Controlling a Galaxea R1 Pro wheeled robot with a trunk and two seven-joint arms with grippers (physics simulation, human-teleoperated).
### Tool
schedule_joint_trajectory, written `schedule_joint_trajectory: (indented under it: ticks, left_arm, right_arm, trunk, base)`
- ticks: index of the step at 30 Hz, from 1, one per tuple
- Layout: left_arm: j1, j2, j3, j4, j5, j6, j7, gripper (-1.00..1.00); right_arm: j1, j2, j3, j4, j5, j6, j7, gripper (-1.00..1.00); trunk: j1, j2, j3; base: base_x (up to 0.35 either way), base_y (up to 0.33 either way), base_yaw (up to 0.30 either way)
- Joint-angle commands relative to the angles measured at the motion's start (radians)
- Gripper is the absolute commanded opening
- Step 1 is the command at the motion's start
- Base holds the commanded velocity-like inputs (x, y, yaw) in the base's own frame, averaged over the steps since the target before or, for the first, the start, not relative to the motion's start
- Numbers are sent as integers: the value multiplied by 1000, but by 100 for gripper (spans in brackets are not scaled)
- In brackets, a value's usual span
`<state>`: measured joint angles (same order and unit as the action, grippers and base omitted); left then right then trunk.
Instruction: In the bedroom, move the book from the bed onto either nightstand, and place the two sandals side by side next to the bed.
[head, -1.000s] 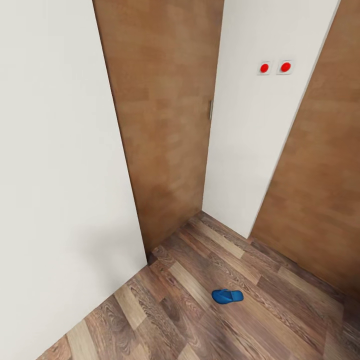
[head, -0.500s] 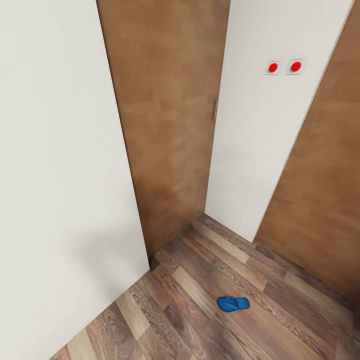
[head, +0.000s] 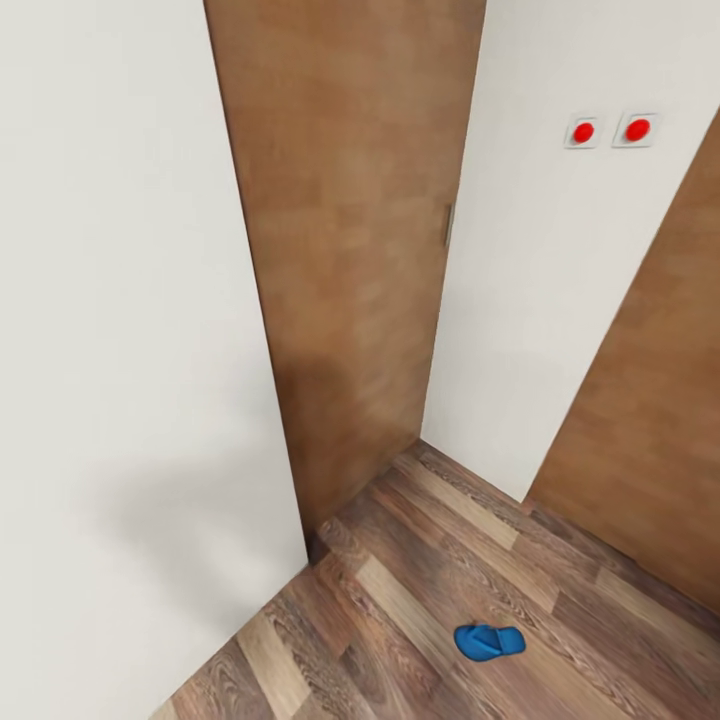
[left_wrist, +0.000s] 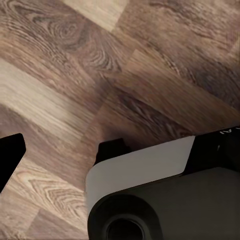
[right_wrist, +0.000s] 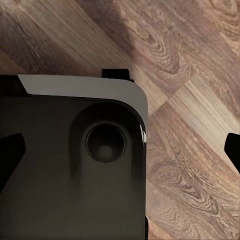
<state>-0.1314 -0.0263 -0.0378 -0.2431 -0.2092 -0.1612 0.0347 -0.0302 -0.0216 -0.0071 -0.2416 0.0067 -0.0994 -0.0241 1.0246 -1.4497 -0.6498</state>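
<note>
**Near a hallway corner: one blue sandal on the wood floor**

On the brown wood-plank floor (head: 420, 600), low in the head view and a little right of centre, lies a single bright blue sandal (head: 489, 641). It rests flat, lengthwise across the picture, with bare planks on every side of it and nothing touching it.

A plain white wall (head: 120, 350) takes up the left side and ends in a vertical edge that meets the floor left of the sandal. Behind that edge stands a tall brown wooden door (head: 350, 250) with a slim metal handle (head: 448, 224) on its right side. Right of the door a second white wall (head: 560, 280) juts forward to a corner; it carries two white plates with red buttons (head: 610, 130). Past that corner, another brown wooden panel (head: 650, 450) runs down the right edge. The floor between these walls forms a narrow wedge widening toward the camera.

Both wrist views look down at wood planks past dark robot housing. The left gripper (left_wrist: 62, 150) and right gripper (right_wrist: 120, 145) each show black fingertips set wide apart, with nothing between them.
</note>
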Motion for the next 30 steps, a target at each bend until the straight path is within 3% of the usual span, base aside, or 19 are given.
schedule_joint_trajectory:
  ticks: [1,20,30]
  left_arm:
    - [-1,0,-4,1,-6,-3,4,100]
    - [-1,0,-4,1,-6,-3,4,100]
    - [-1,-1,-4,1,-6,-3,4,100]
  right_arm:
    - [0,0,-1,1,1,-3,-2,100]
    - [0,0,-1,1,0,-3,-2,100]
    - [0,0,0,1,0,-3,-2,100]
  trunk:
    - [0,0,-1]
    - [0,0,-1]
    - [0,0,-1]
  base:
    - [222,37,0]
    - [274,-30,0]
    - [45,-138,0]
